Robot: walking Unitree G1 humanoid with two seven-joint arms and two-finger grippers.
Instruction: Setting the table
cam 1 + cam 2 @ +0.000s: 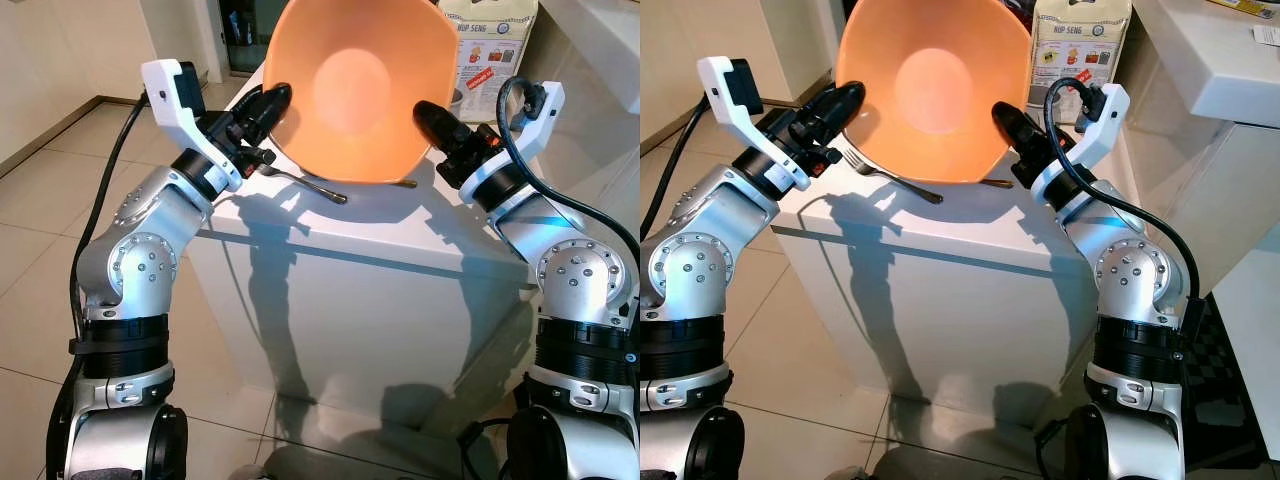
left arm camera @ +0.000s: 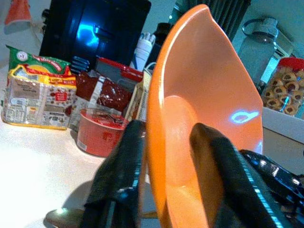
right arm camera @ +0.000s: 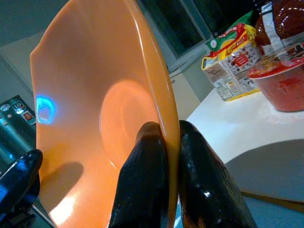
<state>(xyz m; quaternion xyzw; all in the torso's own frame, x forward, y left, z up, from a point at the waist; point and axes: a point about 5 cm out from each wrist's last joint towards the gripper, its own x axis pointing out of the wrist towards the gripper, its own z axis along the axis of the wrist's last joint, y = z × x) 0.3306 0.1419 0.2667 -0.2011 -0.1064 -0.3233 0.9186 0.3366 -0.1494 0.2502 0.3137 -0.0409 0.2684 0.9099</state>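
From the left eye, an orange bowl [image 1: 355,85] is held up in the air above the far part of a white desk [image 1: 350,235], tipped so its hollow faces the camera. The left claw's open fingers stand around the bowl's rim on one side and the right claw [image 1: 432,118] grips the opposite side. Under the bowl a fork [image 1: 305,183] lies flat on the desk, and a printed bag [image 1: 490,60] stands behind it. The right eye shows the same hold, with the bowl's shadow falling on the desk top around the fork. In the left wrist view, the left claw's two black fingers [image 2: 118,185] stand apart around the bowl's rim, one on the outside and one inside the hollow; behind it on the desk stand a red cup [image 2: 99,132], a pack of noodles [image 2: 38,92] and a dark red packet [image 2: 107,85]. In the right wrist view, the right claw's fingers [image 3: 145,180] pinch the rim between them, one on each face, with the red cup and noodle pack beyond on the desk.
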